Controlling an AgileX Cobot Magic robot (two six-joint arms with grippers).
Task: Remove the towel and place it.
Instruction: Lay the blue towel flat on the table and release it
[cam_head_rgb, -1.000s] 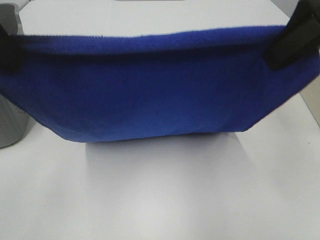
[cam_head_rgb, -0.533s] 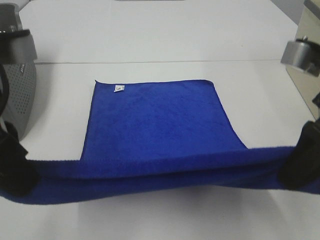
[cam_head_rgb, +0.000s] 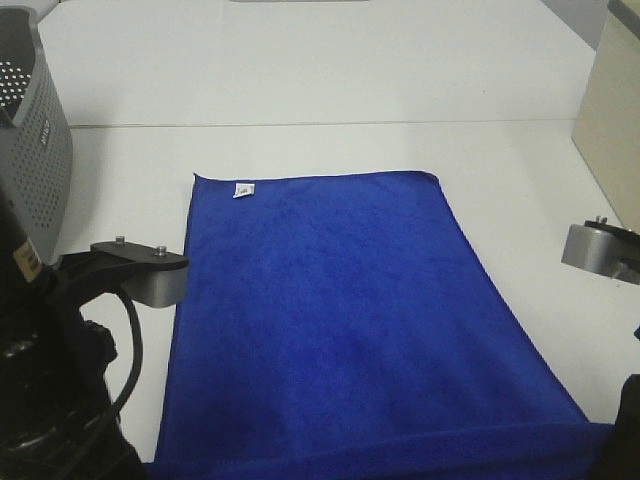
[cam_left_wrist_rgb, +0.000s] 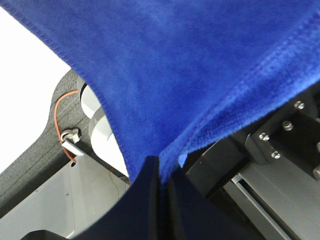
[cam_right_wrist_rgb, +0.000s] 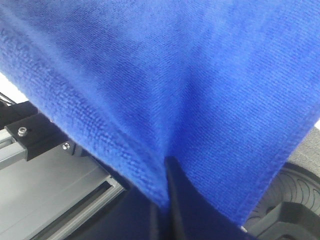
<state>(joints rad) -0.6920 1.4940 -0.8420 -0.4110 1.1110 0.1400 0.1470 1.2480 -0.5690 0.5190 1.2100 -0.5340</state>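
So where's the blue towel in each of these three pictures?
Exterior high: the towel lies spread on the white table, centre to bottom edge.
Left wrist: it fills the upper part, pinched by the left gripper.
Right wrist: it fills most of the picture, pinched by the right gripper.
Shared landmark: the towel's near hem, which runs into both grippers.

- Towel (cam_head_rgb: 330, 310): a second ago it hung stretched before the high camera; now it lies spread flat on the table (cam_head_rgb: 300, 80).
- The fold seen half a second ago is drawn out.
- Left gripper (cam_left_wrist_rgb: 161, 172) and right gripper (cam_right_wrist_rgb: 167, 200) have carried its near edge to the high view's bottom.
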